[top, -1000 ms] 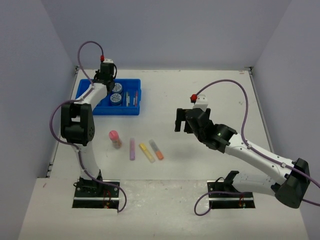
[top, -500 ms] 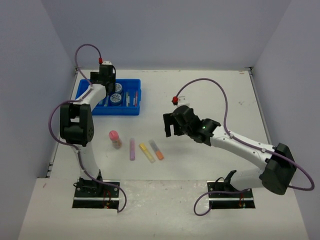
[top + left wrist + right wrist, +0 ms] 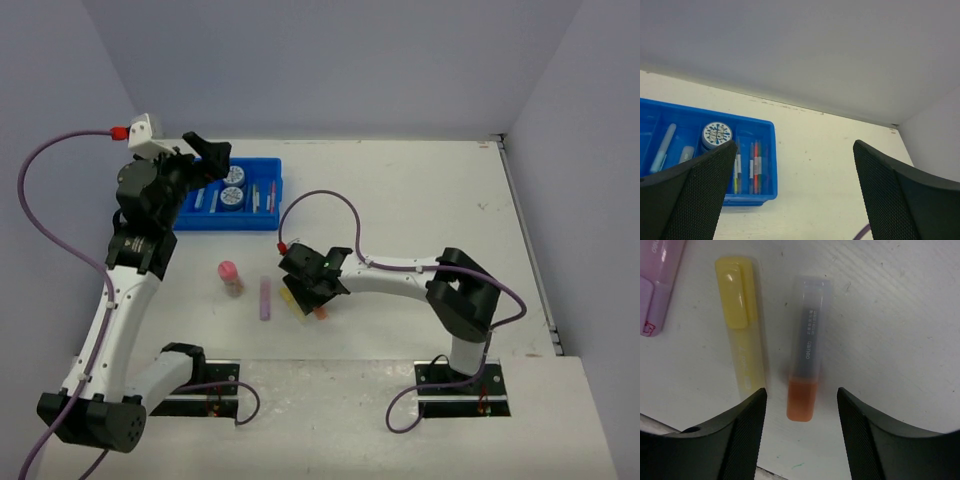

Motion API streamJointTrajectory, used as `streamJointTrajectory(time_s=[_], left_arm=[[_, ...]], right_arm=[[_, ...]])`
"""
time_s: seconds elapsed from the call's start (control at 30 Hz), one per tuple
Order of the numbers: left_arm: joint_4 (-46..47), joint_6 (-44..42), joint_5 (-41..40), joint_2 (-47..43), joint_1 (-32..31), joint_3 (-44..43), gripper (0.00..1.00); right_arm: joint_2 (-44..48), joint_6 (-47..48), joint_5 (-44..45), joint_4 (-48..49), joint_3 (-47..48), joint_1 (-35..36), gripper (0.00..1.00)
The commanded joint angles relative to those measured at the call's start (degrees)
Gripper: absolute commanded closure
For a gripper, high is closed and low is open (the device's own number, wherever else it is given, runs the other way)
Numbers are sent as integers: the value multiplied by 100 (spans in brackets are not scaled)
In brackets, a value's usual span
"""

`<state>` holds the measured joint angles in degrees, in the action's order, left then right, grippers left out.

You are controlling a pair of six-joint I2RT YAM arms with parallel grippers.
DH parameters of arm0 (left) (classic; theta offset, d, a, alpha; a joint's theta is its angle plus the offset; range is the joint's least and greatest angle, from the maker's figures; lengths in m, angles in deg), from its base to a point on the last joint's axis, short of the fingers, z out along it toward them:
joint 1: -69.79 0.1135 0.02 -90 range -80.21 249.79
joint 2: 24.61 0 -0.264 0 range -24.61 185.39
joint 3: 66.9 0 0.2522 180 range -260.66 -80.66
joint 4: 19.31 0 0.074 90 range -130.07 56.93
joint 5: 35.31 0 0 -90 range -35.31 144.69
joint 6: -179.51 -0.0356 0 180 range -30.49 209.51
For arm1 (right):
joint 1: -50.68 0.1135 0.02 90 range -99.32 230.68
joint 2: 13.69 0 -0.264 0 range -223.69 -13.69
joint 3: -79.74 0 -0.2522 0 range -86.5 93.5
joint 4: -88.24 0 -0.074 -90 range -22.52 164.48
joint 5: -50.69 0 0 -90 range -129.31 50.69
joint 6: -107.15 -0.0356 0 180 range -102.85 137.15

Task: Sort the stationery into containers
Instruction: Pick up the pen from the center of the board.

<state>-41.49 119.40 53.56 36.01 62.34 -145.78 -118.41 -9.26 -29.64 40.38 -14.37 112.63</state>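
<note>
The blue tray stands at the far left and holds two round blue tubs, several thin pens and a pale blue marker. My left gripper hangs open above the tray's near-left side with nothing in it. On the table lie a pink-capped bottle, a purple marker, a yellow marker and an orange marker. My right gripper is low over the orange marker. Its jaws are open on either side of the orange end, with a gap on both sides.
The yellow marker lies close beside the right gripper's left finger. A purple cable arcs over the table behind the right wrist. The table's near edge runs just in front of the markers.
The left gripper opened, then rose and drew back from the tray. The right arm swung left and down onto the markers, its jaws narrowing round the orange one.
</note>
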Motion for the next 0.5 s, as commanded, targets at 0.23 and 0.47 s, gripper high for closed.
streamJointTrajectory(time_s=[0.23, 0.47], left_arm=[[156, 42, 1118, -1120, -64, 1284, 0], [937, 602, 1969, -1059, -237, 1970, 0]], right_arm=[[-632, -53, -238, -216, 145, 28, 70], [-97, -8, 297, -211, 101, -98, 100]])
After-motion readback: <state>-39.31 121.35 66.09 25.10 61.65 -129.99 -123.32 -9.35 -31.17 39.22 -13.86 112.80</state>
